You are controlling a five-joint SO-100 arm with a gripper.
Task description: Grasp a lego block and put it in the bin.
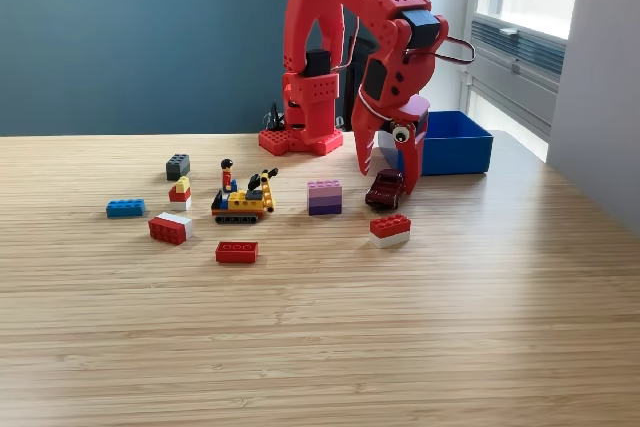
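Wooden table; blue bin partly hidden behind red pincer.

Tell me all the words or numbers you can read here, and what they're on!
None can be read.
The red arm, the blue bin and the blocks, such as the purple one, show no letters or numbers.
Any print on the small yellow vehicle is too small to tell.

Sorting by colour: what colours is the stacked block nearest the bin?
The block is red over white, in the exterior view.

Red plastic arm, black motors, grey cable
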